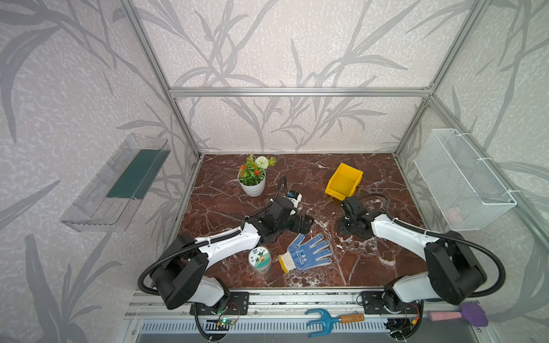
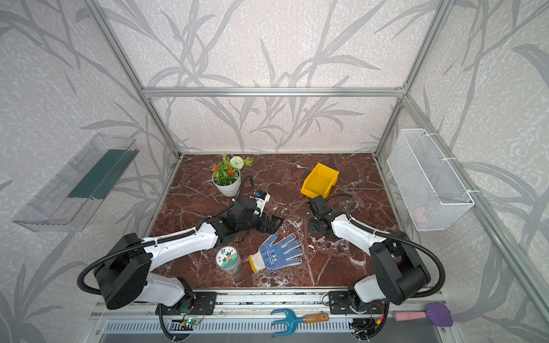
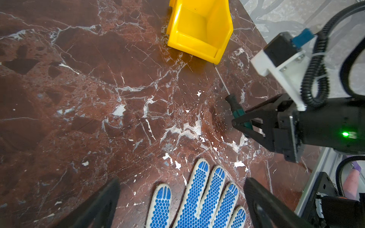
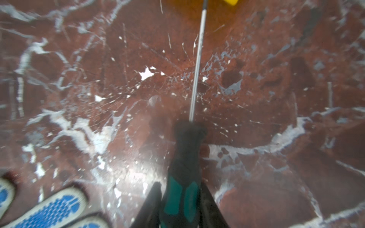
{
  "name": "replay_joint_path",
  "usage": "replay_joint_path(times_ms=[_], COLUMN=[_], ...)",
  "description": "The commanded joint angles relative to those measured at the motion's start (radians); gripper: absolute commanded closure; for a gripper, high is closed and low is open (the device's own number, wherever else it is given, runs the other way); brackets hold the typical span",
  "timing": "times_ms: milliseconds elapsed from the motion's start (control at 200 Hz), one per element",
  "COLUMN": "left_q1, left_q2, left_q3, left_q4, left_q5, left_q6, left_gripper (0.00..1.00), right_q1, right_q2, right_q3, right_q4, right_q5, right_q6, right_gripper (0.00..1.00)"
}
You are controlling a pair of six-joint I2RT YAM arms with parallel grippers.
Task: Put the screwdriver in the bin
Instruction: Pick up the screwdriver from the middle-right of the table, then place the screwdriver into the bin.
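Blue hand rake with wooden handle [image 1: 332,321] is lying on the front rail at 6 o'clock. Right gripper [image 4: 180,201] is clenching the rear of the small screwdriver with dark green and black handle and thin metal shaft [image 4: 186,156], low at the red-brown marble tabletop [image 1: 225,205]; resting on it or just clear, cannot tell. Shaft is pointing roughly toward 12 o'clock, tip just beside the near corner of the small bright yellow plastic bin [image 3: 197,49], which is sitting empty at 1 o'clock on the table. Left gripper [image 1: 306,222] is hanging released, jaws wide, near the fingertips of the white knitted glove with blue dots [image 1: 307,252], grasping nothing. Judging: grasp step in hand; next move is calling for lifting the tip over the lip, then letting go inside
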Motion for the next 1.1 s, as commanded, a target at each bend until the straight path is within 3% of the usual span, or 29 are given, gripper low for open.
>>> replay_joint_path(times_ms=[0, 130, 300, 490, 770, 1095], left_q1=[0.004, 0.004, 0.007, 0.006, 0.008, 0.015], left_q2=[-0.015, -0.025, -0.018, -0.013, -0.031, -0.031], left_q3=[0.031, 0.053, 0.123, 0.191, 0.202, 0.169], left_q4=[0.007, -0.001, -0.015, -0.037, -0.064, -0.035], left_q5=[-0.009, -0.017, -0.019, -0.019, -0.022, -0.017], left_q6=[-0.003, 0.009, 0.029, 0.048, 0.071, 0.073], left_gripper=[0.01, 0.01, 0.01, 0.01, 0.01, 0.01], right_q1=[0.009, 0.009, -0.014, -0.108, -0.208, -0.252], right_q2=[-0.104, -0.204, -0.254, -0.060, 0.265, 0.546], right_q3=[0.020, 0.064, 0.133, 0.342, 0.572, 0.807], right_q4=[-0.097, -0.123, -0.017, -0.017, -0.045, -0.266], right_q5=[0.006, 0.020, 0.053, -0.057, -0.116, -0.052], right_q6=[-0.021, -0.053, -0.099, -0.114, -0.167, -0.215], right_gripper=[0.85, 0.85, 0.85, 0.84, 0.82, 0.82])
